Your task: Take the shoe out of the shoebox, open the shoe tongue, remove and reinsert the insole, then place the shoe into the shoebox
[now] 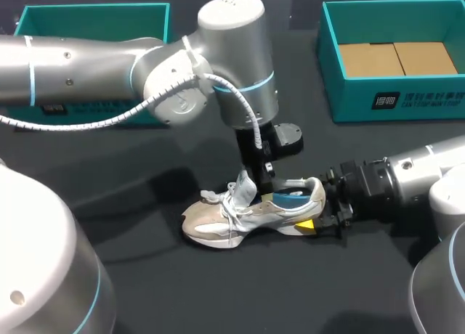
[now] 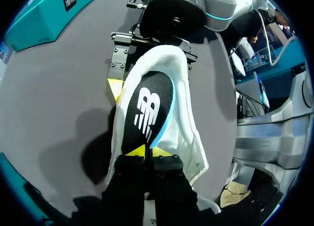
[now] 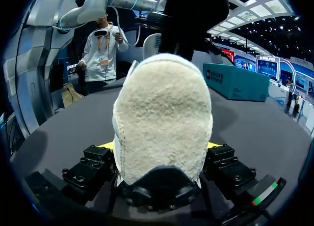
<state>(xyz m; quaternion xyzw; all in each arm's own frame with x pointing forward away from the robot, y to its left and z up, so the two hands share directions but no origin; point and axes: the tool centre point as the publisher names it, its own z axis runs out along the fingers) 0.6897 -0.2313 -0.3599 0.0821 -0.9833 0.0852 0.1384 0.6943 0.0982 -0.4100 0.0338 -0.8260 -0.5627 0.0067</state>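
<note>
A beige and white sneaker [image 1: 240,216] lies on the dark table, toe toward the left and heel toward the right. My right gripper [image 1: 325,216] clamps its heel [image 3: 162,118] from both sides, with the yellow fingertips [image 3: 105,146] just showing beside it. From above, my left gripper [image 1: 260,183] comes down into the shoe's opening. Its yellow tips [image 2: 147,151] are pinched together on the near end of the dark insole [image 2: 148,108], which has a blue edge and lies inside the shoe [image 2: 182,113]. The tongue [image 1: 243,187] stands up beside the left gripper.
An open teal shoebox [image 1: 392,98] with a cardboard floor stands at the back right. A second teal box [image 1: 94,14] sits at the back left, partly behind my left arm. Bare dark table lies in front of the shoe.
</note>
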